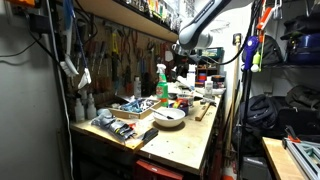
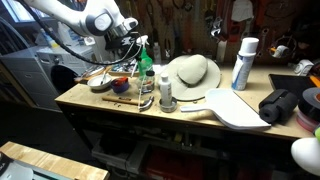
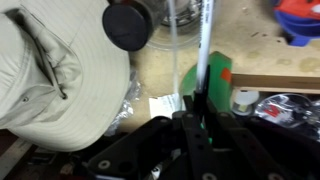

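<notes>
My gripper [image 3: 198,108] is shut on a thin white pen-like stick with a dark end [image 3: 204,45], which points away from the jaws over the wooden bench. A green spray bottle [image 3: 216,76] is right beside the jaws. In both exterior views the gripper [image 2: 133,42] [image 1: 186,60] hangs above the cluttered middle of the bench, next to the spray bottle [image 2: 146,62] [image 1: 161,84]. A cream sun hat [image 3: 50,75] [image 2: 193,72] lies close by, with a black round lid [image 3: 128,24] next to it.
On the bench stand a white spray can [image 2: 243,62], a small jar [image 2: 166,94], a bowl [image 2: 119,86], a white dustpan and a black roll-shaped object. A blue bowl [image 3: 300,24] and a wooden strip [image 3: 285,82] lie nearby. Tools hang on the back wall [image 1: 120,50].
</notes>
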### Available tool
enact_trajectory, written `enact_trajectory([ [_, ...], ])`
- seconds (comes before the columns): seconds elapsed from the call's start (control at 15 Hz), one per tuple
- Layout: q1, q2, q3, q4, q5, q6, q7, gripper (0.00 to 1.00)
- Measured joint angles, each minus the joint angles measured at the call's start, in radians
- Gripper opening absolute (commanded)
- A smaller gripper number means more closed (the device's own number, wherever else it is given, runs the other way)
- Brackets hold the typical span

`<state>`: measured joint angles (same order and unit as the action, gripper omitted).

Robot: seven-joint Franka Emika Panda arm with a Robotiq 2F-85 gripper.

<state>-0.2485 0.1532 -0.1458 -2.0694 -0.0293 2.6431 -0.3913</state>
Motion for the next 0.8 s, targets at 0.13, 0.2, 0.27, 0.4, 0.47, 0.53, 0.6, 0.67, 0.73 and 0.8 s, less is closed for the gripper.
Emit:
enact_trajectory([
  [0.13, -0.006, -0.084, 0.043, -0.054, 0.166, -0.039, -0.136, 0.03],
  [0.2, 0.002, -0.119, 0.058, -0.078, 0.245, -0.06, -0.194, 0.03],
  [0.27, 0.015, -0.149, 0.068, -0.099, 0.315, -0.088, -0.247, 0.03],
  [0.4, 0.056, -0.202, 0.073, -0.135, 0.424, -0.152, -0.343, 0.03],
  [0.47, 0.081, -0.224, 0.073, -0.153, 0.462, -0.178, -0.387, 0.03],
  [0.53, 0.106, -0.24, 0.074, -0.17, 0.483, -0.184, -0.426, 0.03],
  [0.6, 0.133, -0.25, 0.075, -0.185, 0.486, -0.183, -0.453, 0.03],
  [0.67, 0.156, -0.252, 0.077, -0.198, 0.486, -0.171, -0.472, 0.03],
  [0.73, 0.177, -0.251, 0.081, -0.211, 0.485, -0.15, -0.489, 0.03],
  [0.8, 0.197, -0.248, 0.087, -0.225, 0.484, -0.117, -0.507, 0.03],
])
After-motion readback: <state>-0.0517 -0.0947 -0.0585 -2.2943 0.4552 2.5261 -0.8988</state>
